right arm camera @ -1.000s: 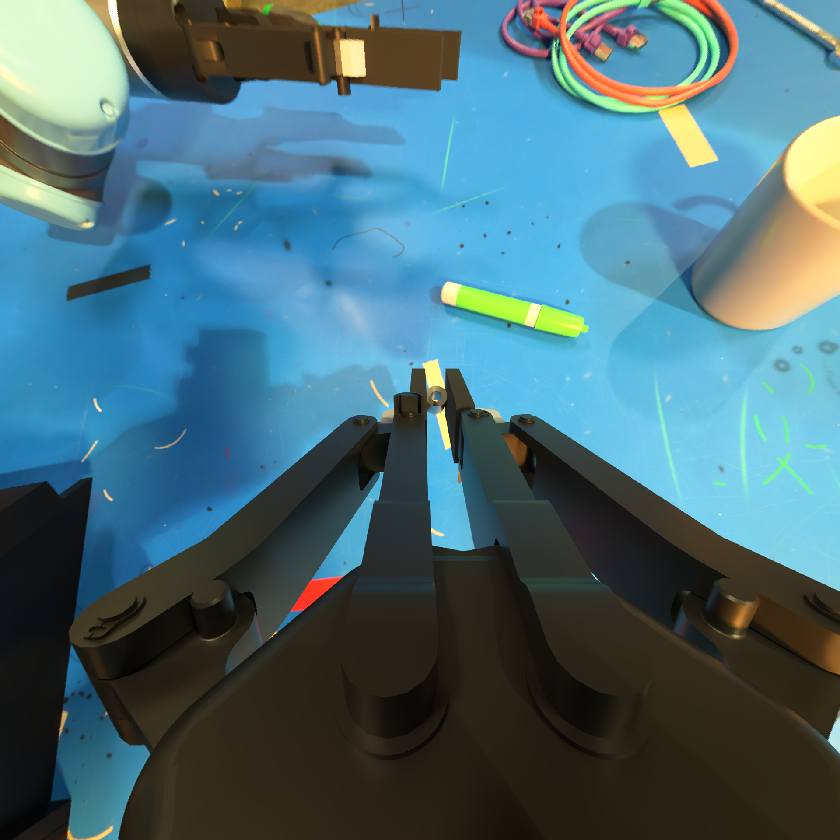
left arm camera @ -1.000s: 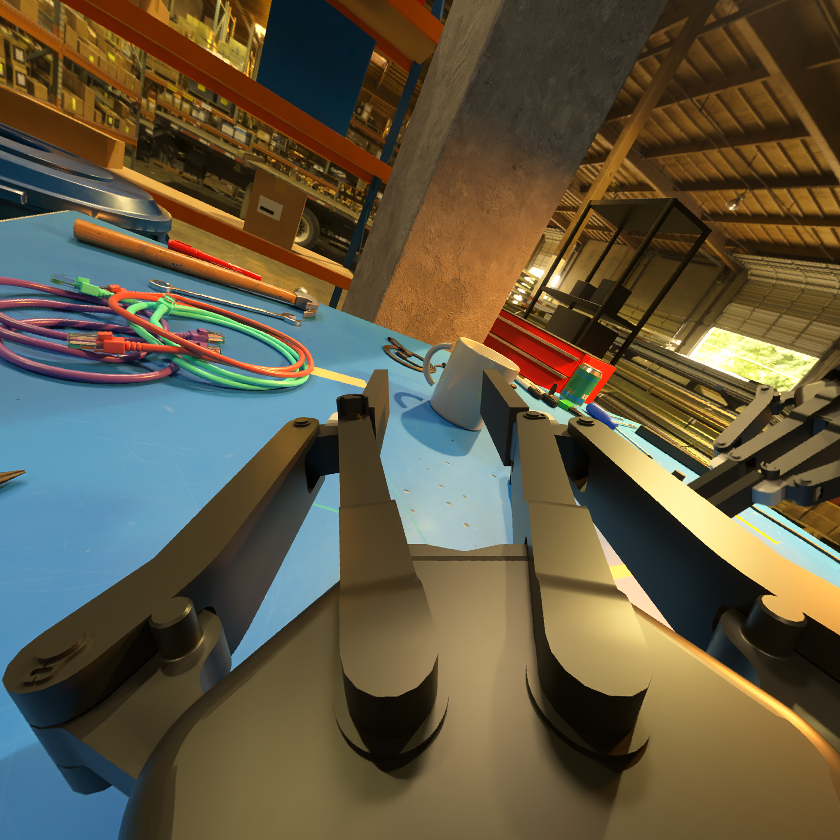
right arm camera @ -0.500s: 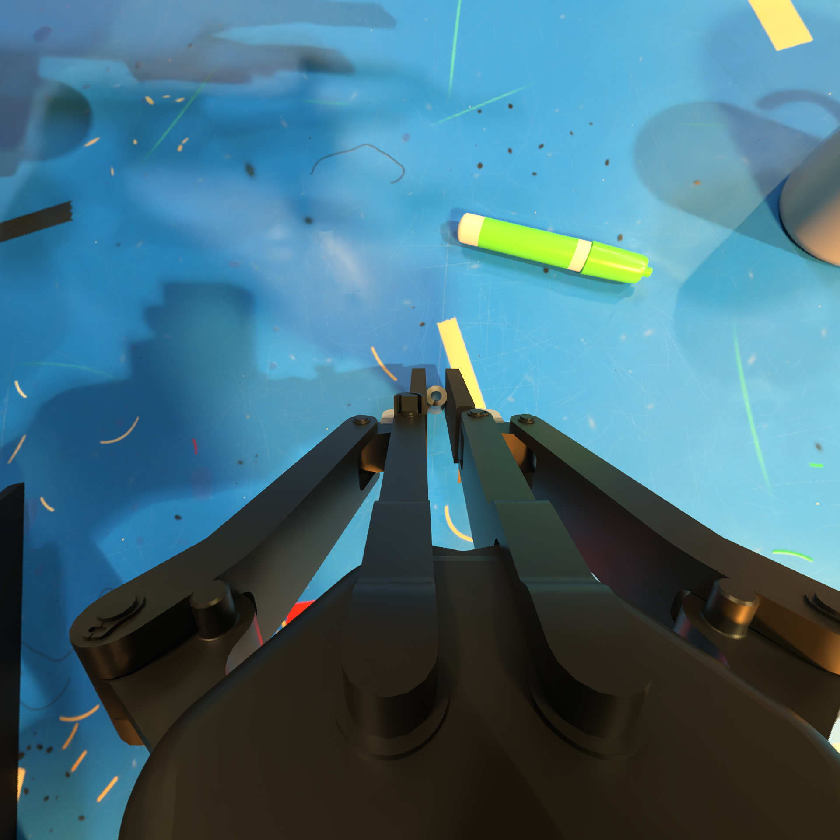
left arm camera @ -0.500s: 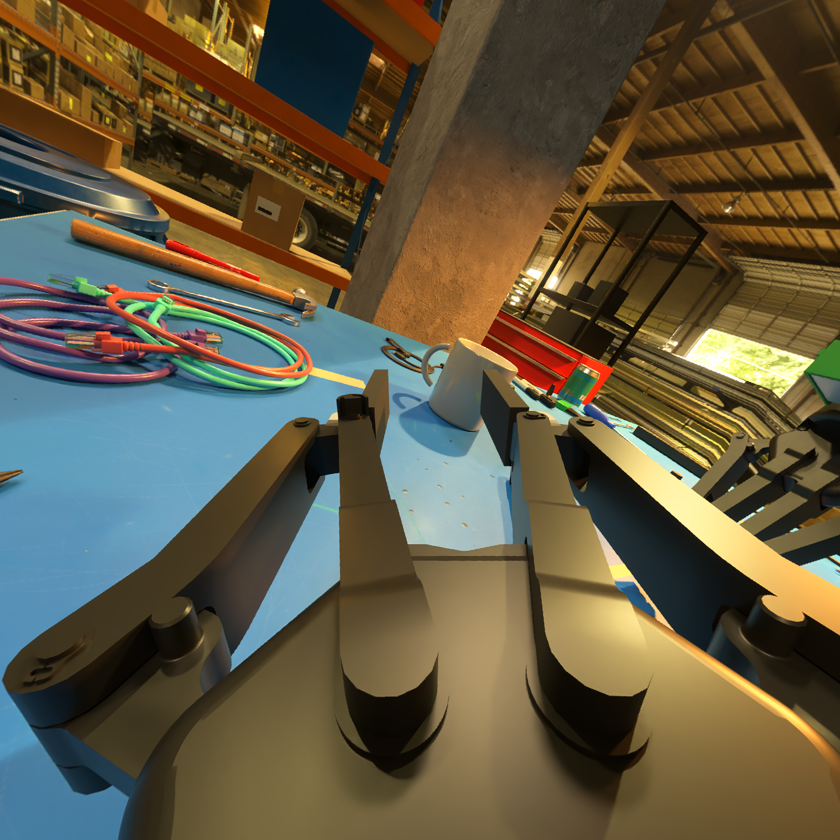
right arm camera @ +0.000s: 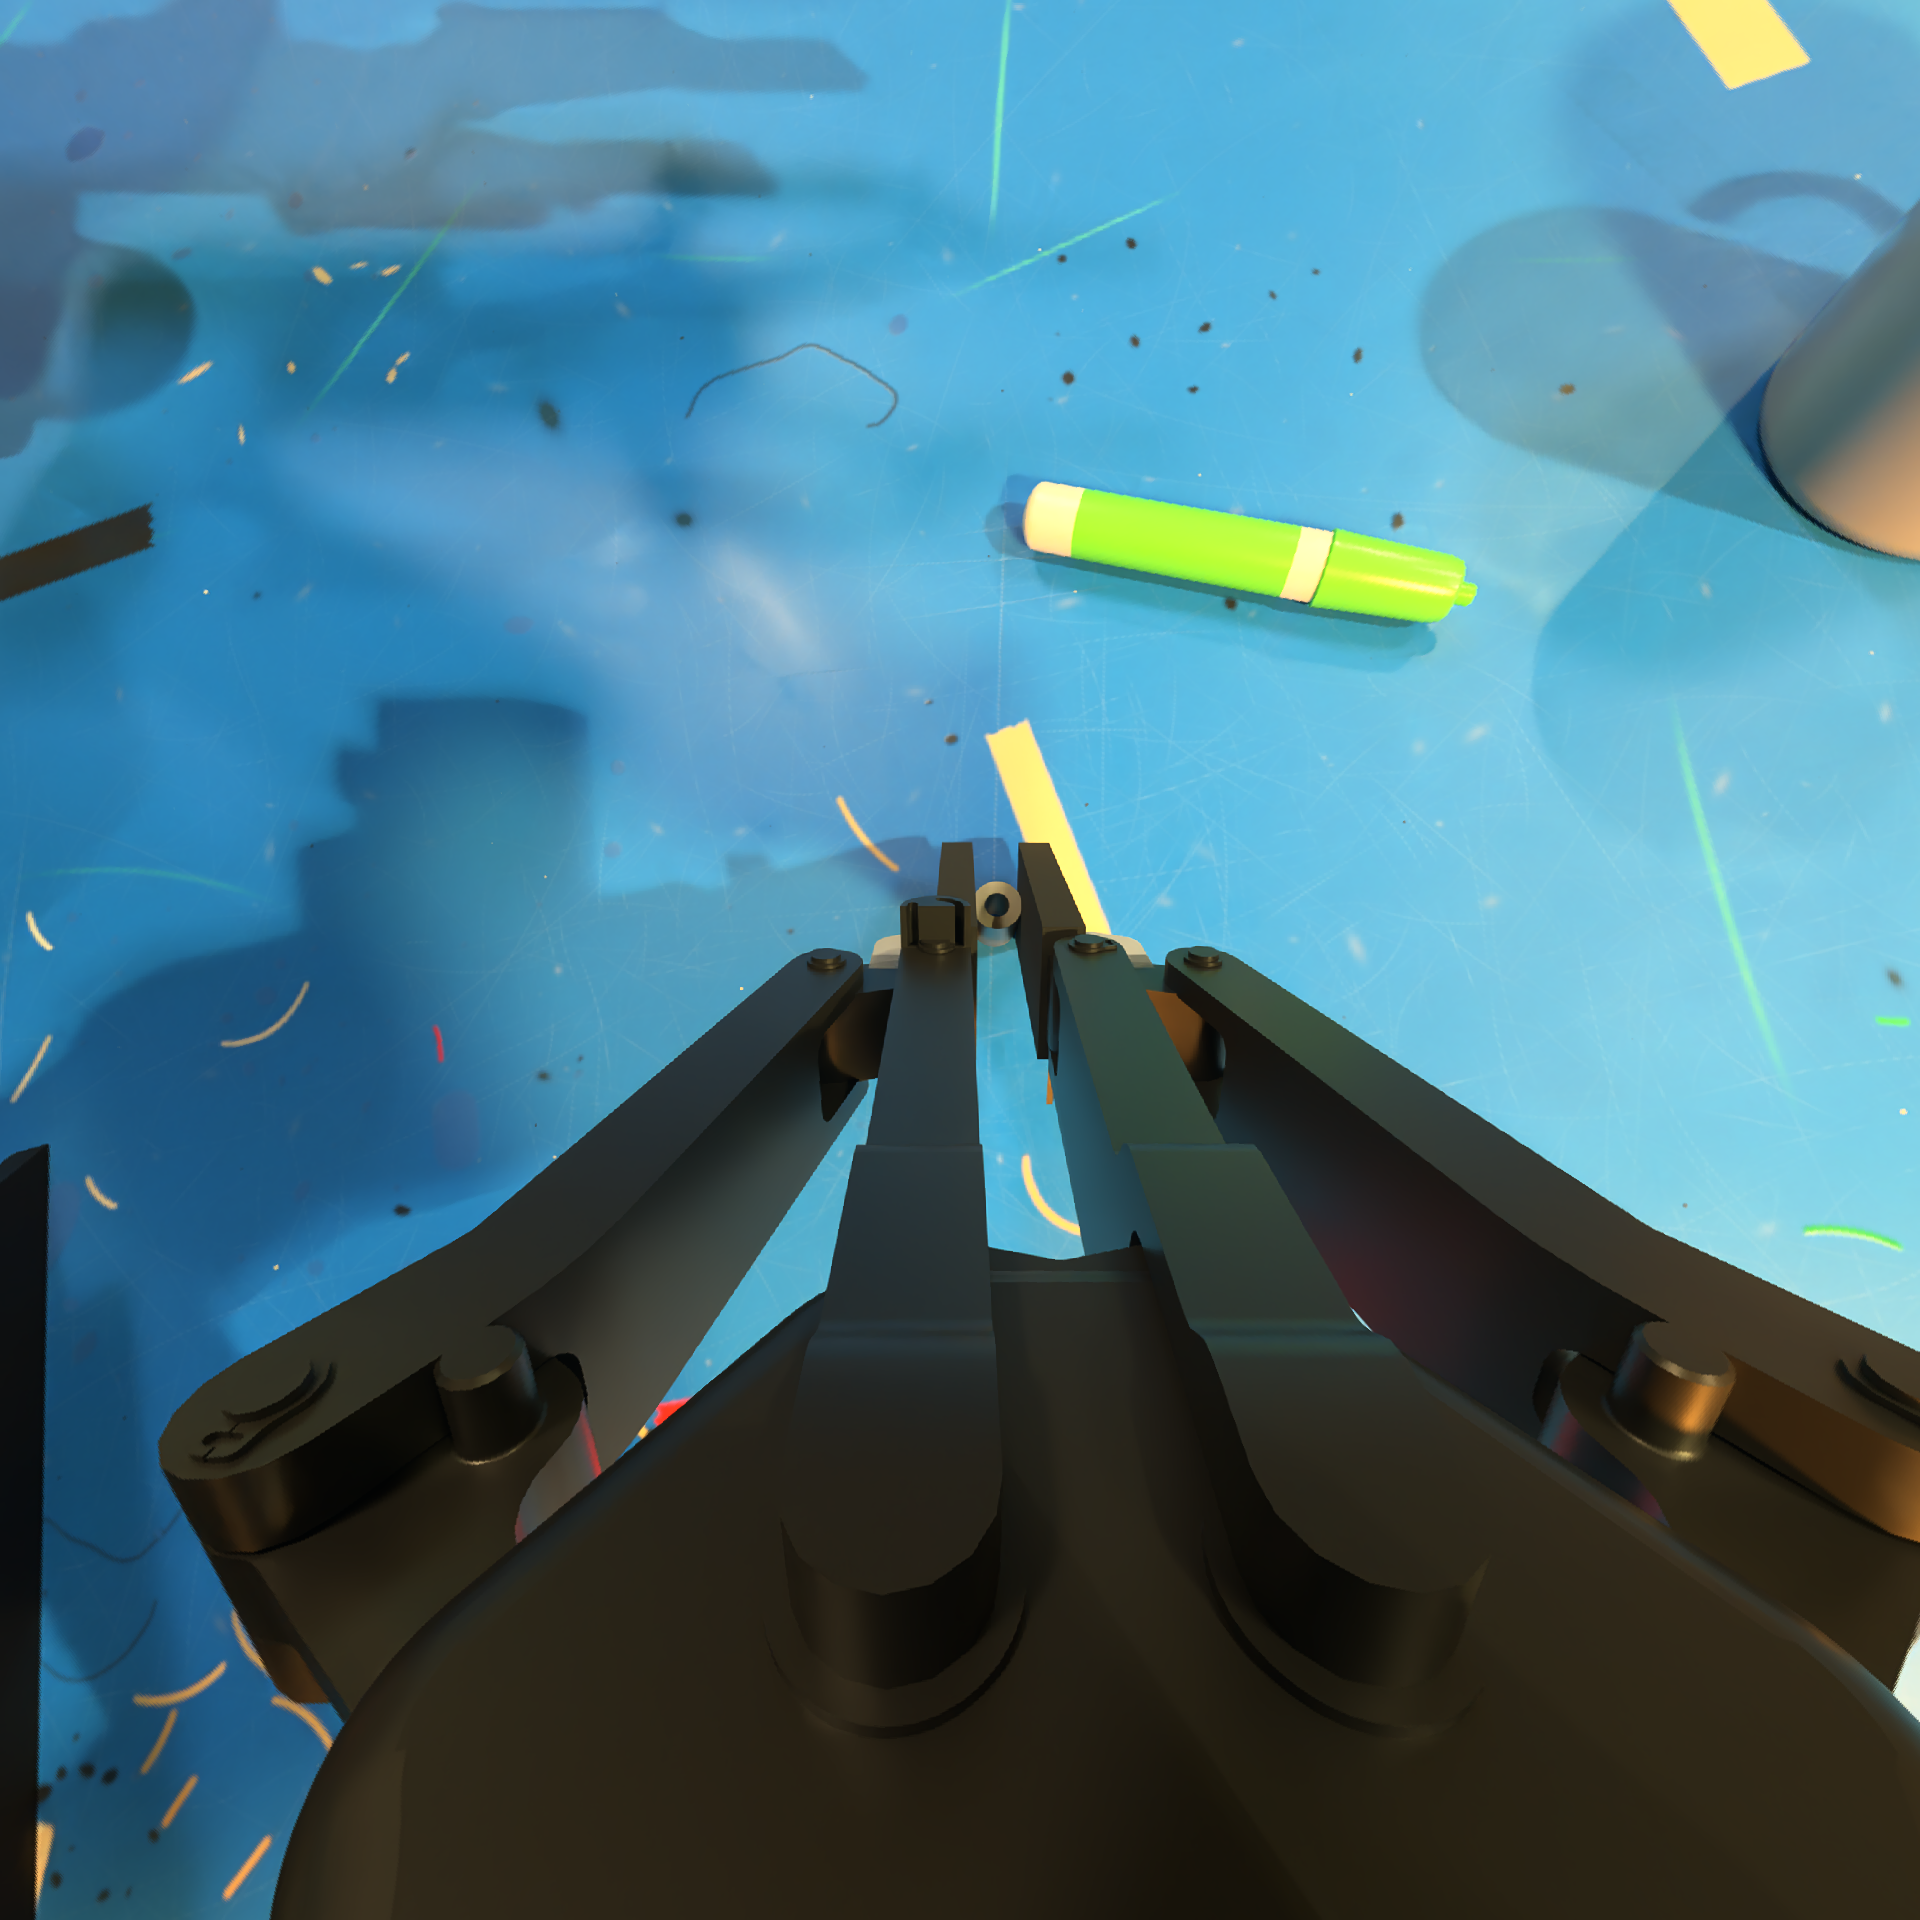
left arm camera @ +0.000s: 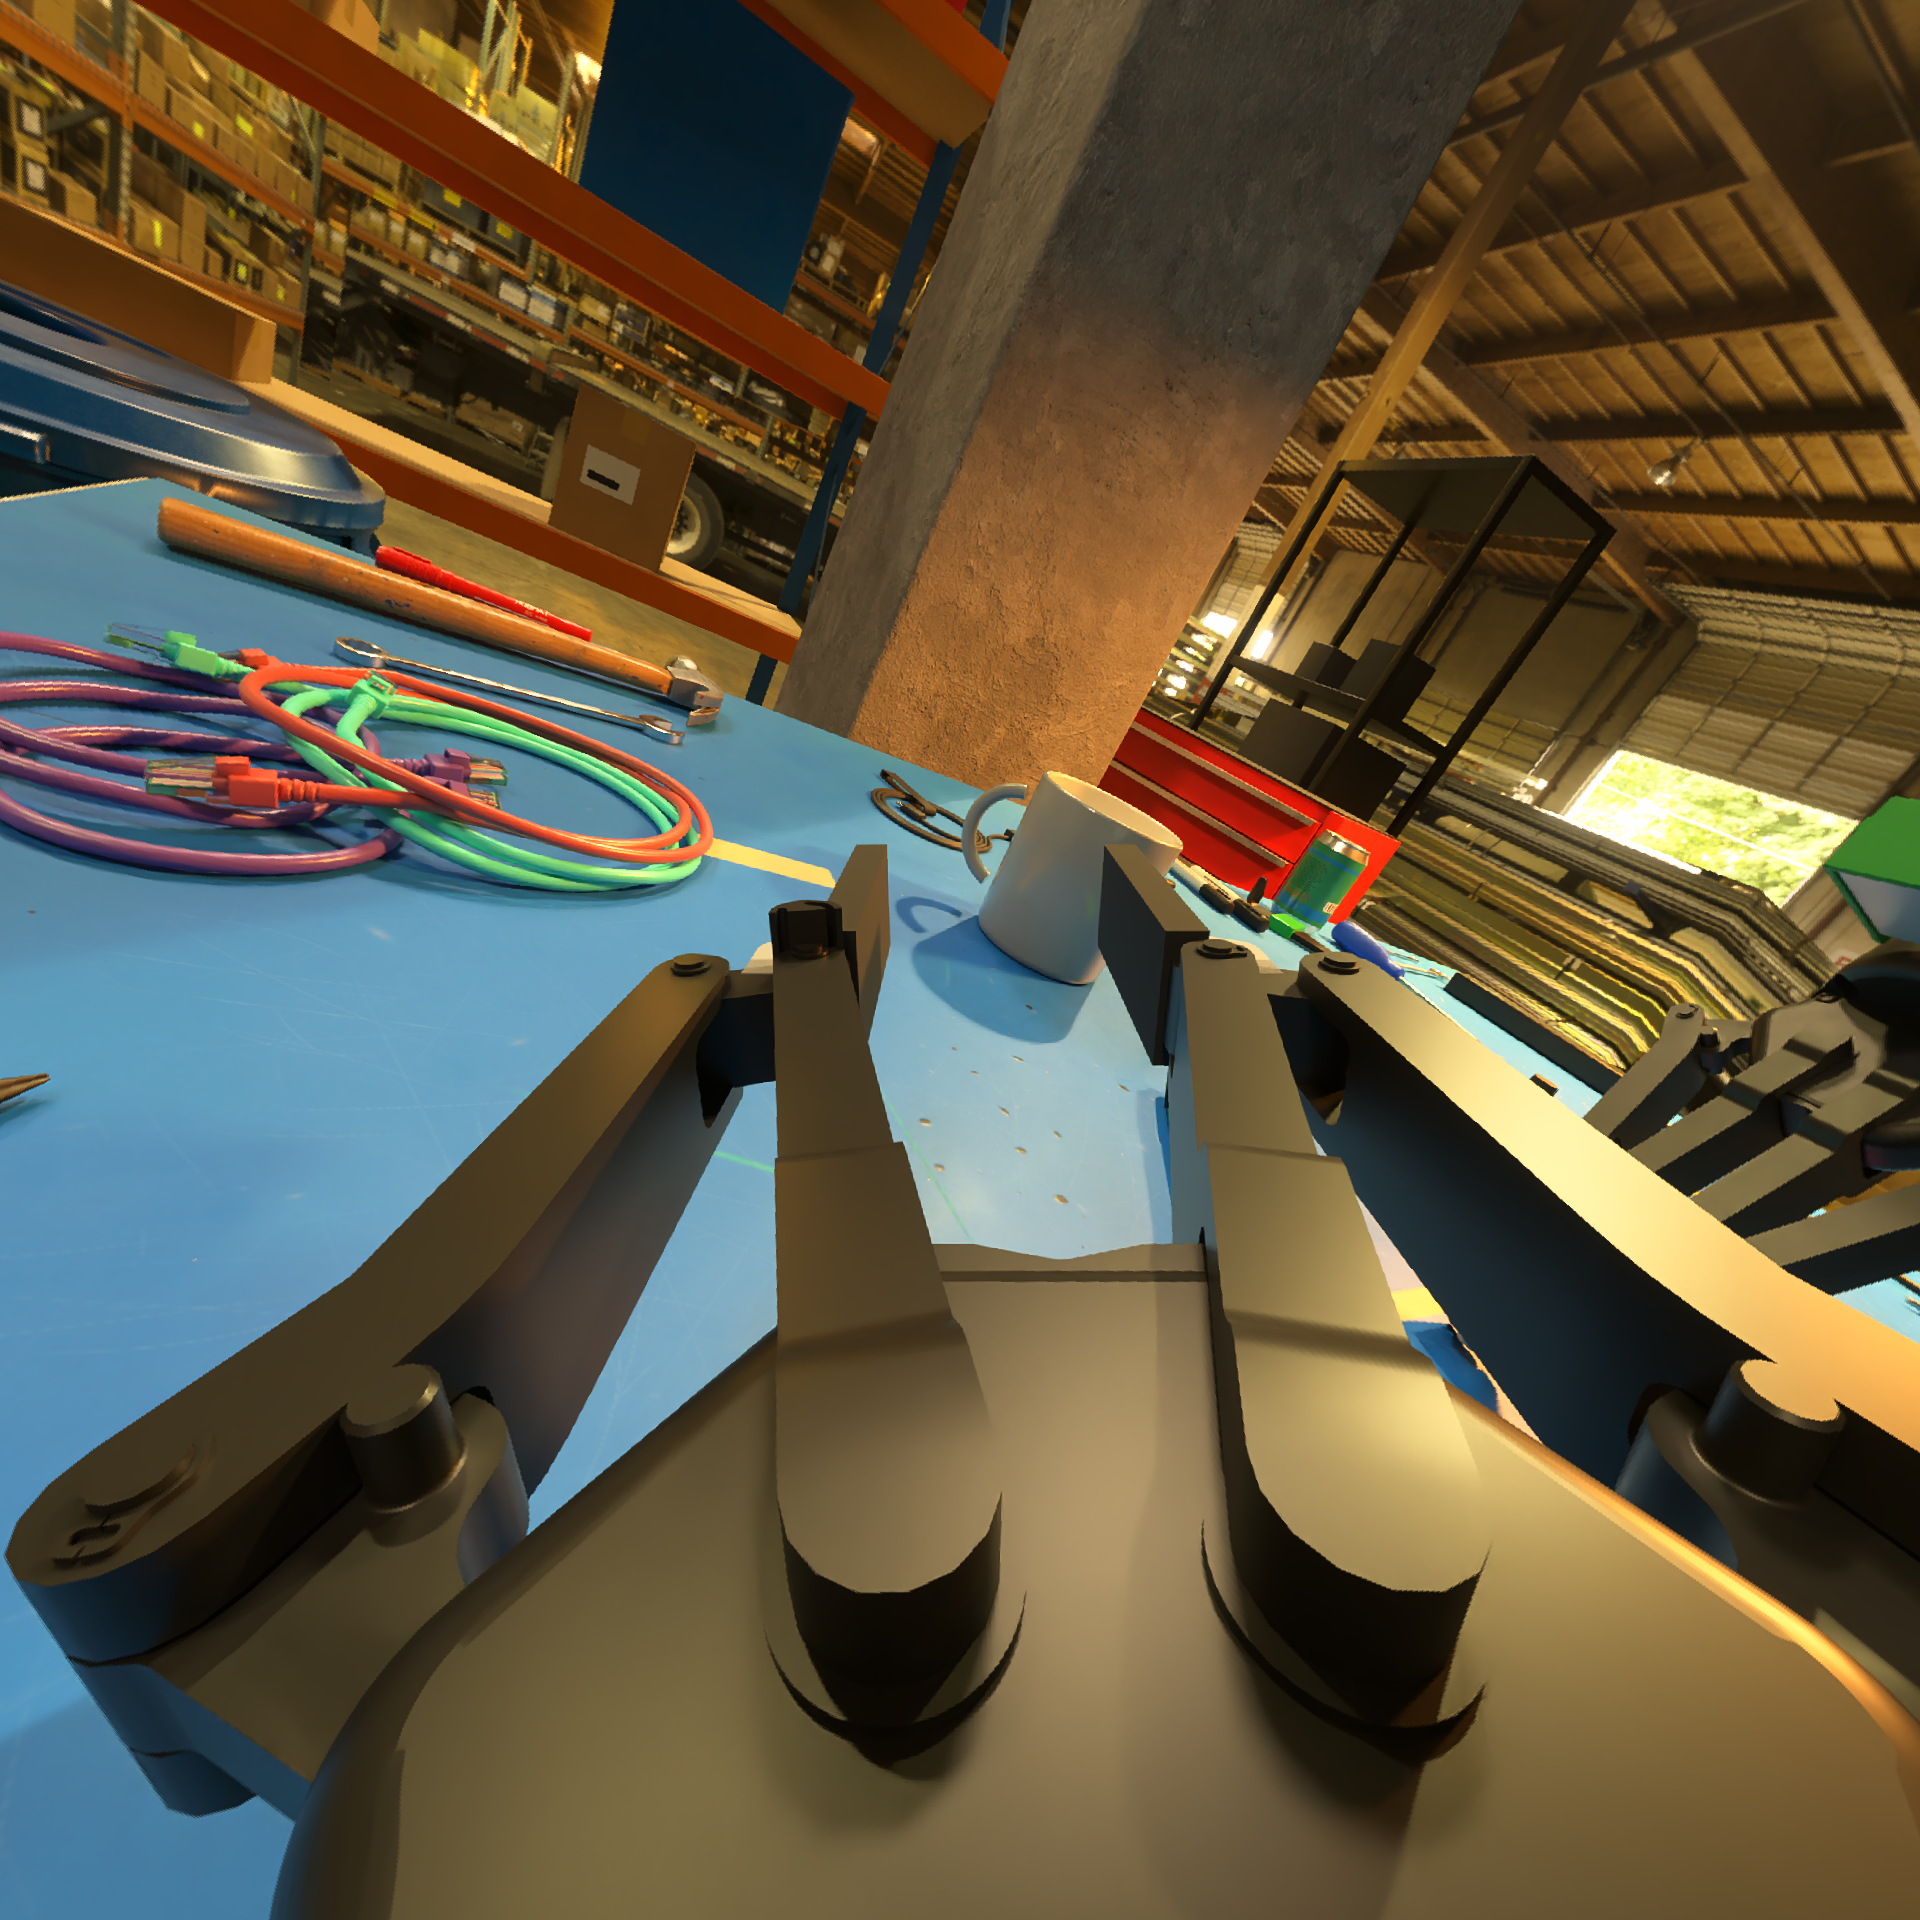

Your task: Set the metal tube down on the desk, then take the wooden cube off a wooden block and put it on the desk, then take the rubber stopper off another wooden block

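Note:
My right gripper [right arm camera: 995, 883] is shut on the metal tube [right arm camera: 996, 906], a small silver tube seen end-on between the fingertips, held low over the blue desk [right arm camera: 520, 623]. My left gripper [left arm camera: 997, 914] is open and empty, held low over the desk and pointing towards a white mug [left arm camera: 1070, 873]. The right gripper also shows at the right edge of the left wrist view [left arm camera: 1745, 1101]. No wooden cube, rubber stopper or wooden blocks show in either view.
A green marker [right arm camera: 1247, 556] lies on the desk ahead of the right gripper, with the mug [right arm camera: 1860, 416] at the far right. Coiled cables [left arm camera: 364, 769], a hammer [left arm camera: 416, 603], a wrench [left arm camera: 509, 691] and a green can [left arm camera: 1320, 878] lie on the desk.
My right gripper has come down closer to the desk with the tube still in it, and the marker looms larger. The left gripper has barely moved.

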You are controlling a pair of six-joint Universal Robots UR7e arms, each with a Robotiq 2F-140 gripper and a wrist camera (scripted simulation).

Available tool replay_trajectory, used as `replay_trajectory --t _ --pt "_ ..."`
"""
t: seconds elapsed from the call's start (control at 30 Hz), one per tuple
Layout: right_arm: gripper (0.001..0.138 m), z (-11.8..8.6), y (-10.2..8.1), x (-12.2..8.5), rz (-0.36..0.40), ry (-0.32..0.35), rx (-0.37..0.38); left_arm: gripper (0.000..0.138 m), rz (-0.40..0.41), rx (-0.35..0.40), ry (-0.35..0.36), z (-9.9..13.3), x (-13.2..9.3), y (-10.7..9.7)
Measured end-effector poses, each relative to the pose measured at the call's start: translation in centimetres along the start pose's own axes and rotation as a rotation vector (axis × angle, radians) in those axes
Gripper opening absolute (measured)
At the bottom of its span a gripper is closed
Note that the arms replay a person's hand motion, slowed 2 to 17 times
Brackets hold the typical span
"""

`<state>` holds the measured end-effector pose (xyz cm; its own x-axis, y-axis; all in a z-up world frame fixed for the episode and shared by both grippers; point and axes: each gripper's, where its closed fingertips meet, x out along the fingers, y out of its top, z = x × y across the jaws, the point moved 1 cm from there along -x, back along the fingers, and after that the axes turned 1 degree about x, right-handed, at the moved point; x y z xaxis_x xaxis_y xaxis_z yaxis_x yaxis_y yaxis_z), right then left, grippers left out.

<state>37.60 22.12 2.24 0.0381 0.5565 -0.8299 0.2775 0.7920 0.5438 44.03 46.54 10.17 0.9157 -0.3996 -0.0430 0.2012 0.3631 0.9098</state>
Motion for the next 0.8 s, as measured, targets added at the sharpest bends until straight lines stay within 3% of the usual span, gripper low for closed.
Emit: replay_trajectory --t 0.13,0.4,0.6,0.8 --pt "0.012 0.2 0.1 -0.4 0.026 0.013 0.024 0.055 -0.001 0.0 0.0 0.0 0.0 0.0" --pt "0.037 0.7 0.8 -2.1 0.103 0.042 0.078 0.055 0.002 -0.004 -0.001 0.0 0.0 0.0" --pt "0.039 1.8 1.4 -4.5 0.171 0.031 0.111 0.055 0.003 -0.009 -0.001 -0.1 0.0 0.0" --pt "0.041 3.7 2.0 -7.9 0.248 -0.026 0.141 0.055 0.002 -0.01 -0.002 -0.1 0.0 0.0"
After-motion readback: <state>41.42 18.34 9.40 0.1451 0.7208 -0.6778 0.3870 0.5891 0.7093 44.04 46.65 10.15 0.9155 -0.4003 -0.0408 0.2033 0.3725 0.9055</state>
